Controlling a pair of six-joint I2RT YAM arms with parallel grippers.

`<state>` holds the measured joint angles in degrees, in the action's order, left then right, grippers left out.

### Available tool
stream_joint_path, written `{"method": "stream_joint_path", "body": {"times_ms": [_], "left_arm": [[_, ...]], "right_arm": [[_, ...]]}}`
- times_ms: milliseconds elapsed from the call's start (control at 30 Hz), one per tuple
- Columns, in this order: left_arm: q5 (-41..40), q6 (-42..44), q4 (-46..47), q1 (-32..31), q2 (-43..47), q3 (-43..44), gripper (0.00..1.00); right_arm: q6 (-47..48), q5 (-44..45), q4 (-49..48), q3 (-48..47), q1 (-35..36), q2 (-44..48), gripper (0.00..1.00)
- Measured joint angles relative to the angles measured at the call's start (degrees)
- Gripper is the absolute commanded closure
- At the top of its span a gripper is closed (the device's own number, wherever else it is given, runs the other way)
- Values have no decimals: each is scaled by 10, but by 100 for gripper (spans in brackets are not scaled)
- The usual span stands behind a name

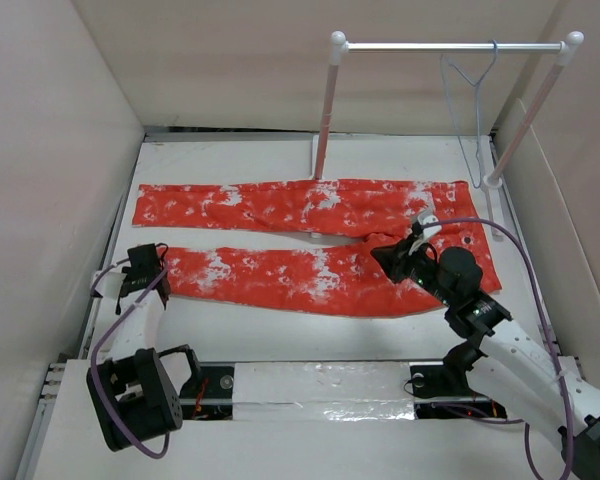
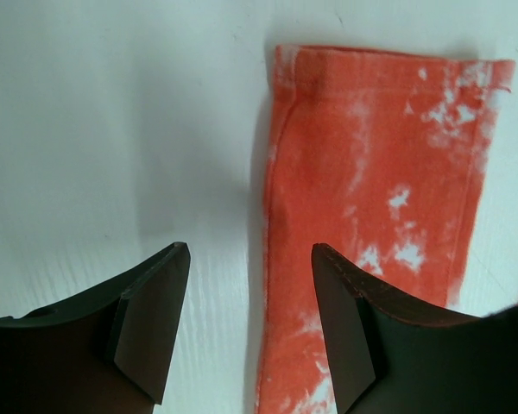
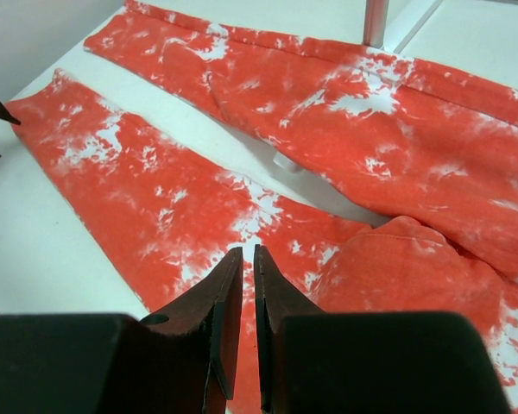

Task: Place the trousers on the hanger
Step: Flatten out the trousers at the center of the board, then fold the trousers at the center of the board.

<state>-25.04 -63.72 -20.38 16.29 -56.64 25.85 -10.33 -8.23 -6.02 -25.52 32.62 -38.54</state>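
On the white desk (image 1: 280, 165), the left fingers (image 2: 147, 328) gape wide and empty beside the trousers (image 2: 371, 216) cuff. The right fingers (image 3: 224, 328), barely parted, grip nothing.

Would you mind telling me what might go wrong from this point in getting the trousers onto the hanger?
1. The left end effector stands open mostly over bare table beside the cuff; closing there may miss the cloth.
2. The right end effector, barely parted above the trousers, may pinch too little fabric.
3. The hanger hangs freely from the rail, so it could swing or slip off when touched.
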Motion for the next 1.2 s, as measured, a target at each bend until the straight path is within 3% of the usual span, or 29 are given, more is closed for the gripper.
{"method": "stream_joint_path", "body": {"times_ms": [200,300,333,500,800,1200], "left_arm": [[0,7,35,23,-83,15,51],[12,11,67,25,-110,22,82],[15,15,75,25,-115,22,100],[36,49,91,24,-94,22,100],[112,112,156,-31,120,33,100],[272,221,145,-47,207,112,100]], "right_arm": [[0,-4,7,2,-1,3,83],[0,-3,7,2,-4,2,83],[0,-4,7,2,-4,2,83],[0,-3,6,2,-10,-15,83],[-2,15,-9,3,-18,-124,91],[-32,87,-24,1,-96,-270,88]]}}
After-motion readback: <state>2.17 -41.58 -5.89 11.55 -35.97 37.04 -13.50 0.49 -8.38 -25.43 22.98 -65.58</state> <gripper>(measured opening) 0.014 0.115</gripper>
